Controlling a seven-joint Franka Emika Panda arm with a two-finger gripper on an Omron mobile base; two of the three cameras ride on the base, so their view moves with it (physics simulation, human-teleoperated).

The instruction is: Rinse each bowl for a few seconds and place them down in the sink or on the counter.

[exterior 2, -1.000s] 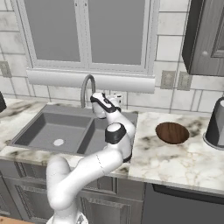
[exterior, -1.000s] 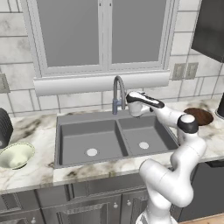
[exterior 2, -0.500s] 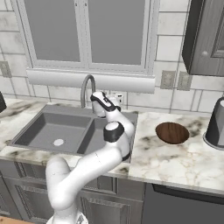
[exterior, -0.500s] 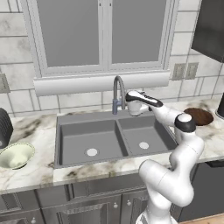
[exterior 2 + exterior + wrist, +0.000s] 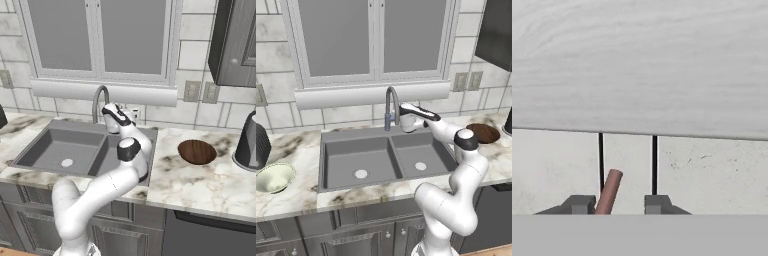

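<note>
The pale cream-green bowl (image 5: 273, 177) rests on the counter (image 5: 301, 147) left of the sink (image 5: 356, 150). On the counter (image 5: 200, 182) right of the sink (image 5: 50, 145) lies the dark reddish-brown bowl (image 5: 483, 133) (image 5: 197, 151). My gripper (image 5: 407, 121) (image 5: 111, 125) reaches to the back of the sink, just right of the curved faucet (image 5: 390, 102) (image 5: 97, 100), and faces the tiled wall. In the hand view a thin reddish-brown lever (image 5: 609, 191) stands between the fingertips of the gripper (image 5: 617, 202). It leans against the left one, with a gap to the right one. Neither bowl is held.
A black ribbed object (image 5: 260, 145) stands at the far left of the counter. A dark grey rounded appliance (image 5: 247, 142) sits at the far right. A white window sill (image 5: 637, 65) juts out just above the hand. Dark cabinets hang at the upper right.
The jaws have narrowed from wide open to a small gap around the lever. The arm has shifted slightly to the left, and both bowls have stayed where they were.
</note>
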